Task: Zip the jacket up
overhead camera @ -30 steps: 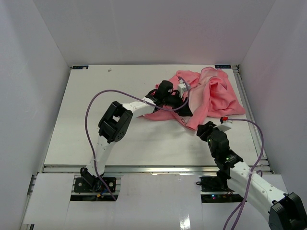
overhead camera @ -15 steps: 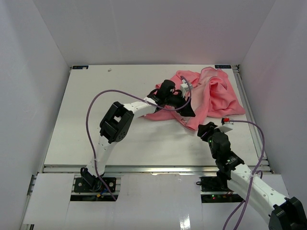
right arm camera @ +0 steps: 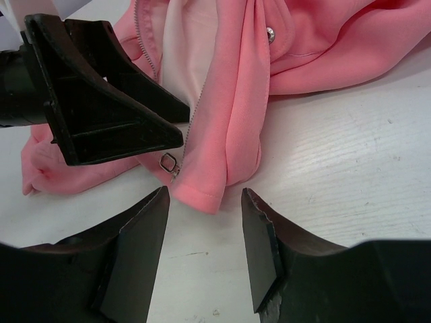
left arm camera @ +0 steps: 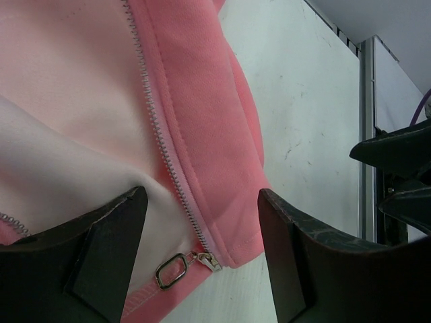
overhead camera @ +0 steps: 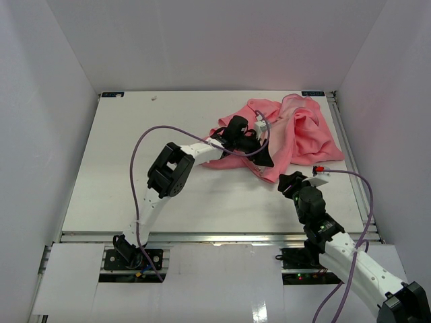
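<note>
The salmon-pink jacket (overhead camera: 300, 131) lies crumpled at the table's back right, with its paler lining (right arm camera: 188, 54) showing. Its zipper teeth (left arm camera: 158, 128) run down to a metal slider (left arm camera: 209, 261) with a ring pull (left arm camera: 172, 270) at the hem corner. My left gripper (left arm camera: 202, 202) hangs open just above that corner, one finger on each side of the zipper, holding nothing. My right gripper (right arm camera: 204, 202) is open low over the table, just short of the same hem corner (right arm camera: 202, 192). The left fingers (right arm camera: 101, 114) show dark in the right wrist view.
A silver snap (right arm camera: 270, 33) sits on a fold of the jacket. A metal rail (overhead camera: 343, 134) runs along the table's right edge, close to the jacket. The left arm's purple cable (overhead camera: 138, 155) loops over the table's middle. White walls enclose three sides.
The left arm's elbow has swung a little to the right and its gripper has edged toward the hem corner. The right gripper has shifted slightly. Both stay open.
</note>
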`<action>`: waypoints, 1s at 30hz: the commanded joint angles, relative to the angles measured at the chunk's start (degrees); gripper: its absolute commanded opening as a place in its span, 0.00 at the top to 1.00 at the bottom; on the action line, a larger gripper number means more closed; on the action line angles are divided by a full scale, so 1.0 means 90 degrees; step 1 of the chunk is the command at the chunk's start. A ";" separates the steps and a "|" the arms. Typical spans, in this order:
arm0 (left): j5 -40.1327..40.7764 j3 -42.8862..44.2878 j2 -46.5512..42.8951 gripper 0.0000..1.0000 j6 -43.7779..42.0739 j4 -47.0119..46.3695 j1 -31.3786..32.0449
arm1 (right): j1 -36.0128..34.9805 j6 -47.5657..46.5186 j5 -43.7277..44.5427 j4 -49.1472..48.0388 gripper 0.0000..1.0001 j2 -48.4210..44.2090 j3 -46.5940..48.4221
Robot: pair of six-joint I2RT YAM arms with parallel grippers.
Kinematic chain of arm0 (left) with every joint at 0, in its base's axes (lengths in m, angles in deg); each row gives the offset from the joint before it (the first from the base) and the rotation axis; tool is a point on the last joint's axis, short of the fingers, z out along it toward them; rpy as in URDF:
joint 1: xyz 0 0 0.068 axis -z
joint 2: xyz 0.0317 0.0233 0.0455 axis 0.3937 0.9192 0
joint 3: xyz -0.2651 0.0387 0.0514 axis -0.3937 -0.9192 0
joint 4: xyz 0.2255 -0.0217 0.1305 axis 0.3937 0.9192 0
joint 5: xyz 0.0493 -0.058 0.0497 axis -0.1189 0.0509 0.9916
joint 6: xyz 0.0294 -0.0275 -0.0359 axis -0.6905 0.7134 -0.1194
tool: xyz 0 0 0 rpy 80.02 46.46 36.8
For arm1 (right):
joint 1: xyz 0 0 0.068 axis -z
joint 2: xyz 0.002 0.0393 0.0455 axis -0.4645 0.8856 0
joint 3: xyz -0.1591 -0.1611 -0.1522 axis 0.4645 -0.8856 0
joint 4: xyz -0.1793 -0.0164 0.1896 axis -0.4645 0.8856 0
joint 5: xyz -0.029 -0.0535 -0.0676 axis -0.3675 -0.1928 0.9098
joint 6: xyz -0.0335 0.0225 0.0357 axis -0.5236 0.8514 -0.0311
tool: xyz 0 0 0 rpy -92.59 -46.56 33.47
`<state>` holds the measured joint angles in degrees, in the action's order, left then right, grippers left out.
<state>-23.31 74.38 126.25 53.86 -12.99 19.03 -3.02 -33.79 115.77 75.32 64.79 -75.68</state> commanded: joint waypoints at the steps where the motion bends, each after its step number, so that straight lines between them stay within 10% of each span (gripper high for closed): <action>1: -0.0307 0.0366 0.0067 0.23 0.0107 0.0058 0.0021 | 0.0022 -0.0082 0.0166 -0.0055 0.46 -0.0040 -0.0009; 14: -0.1030 0.0466 0.0245 0.40 0.0345 0.0005 0.0050 | 0.0022 -0.0125 0.0212 -0.0059 0.46 0.0118 0.0072; 30: -0.0224 0.0339 0.0191 0.26 0.0013 0.0747 0.0104 | 0.0030 -0.0145 0.0071 -0.0118 0.46 0.0125 0.0049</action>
<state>-28.89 76.62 128.22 55.91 -8.73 19.80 -3.02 -34.07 115.92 75.69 66.99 -75.68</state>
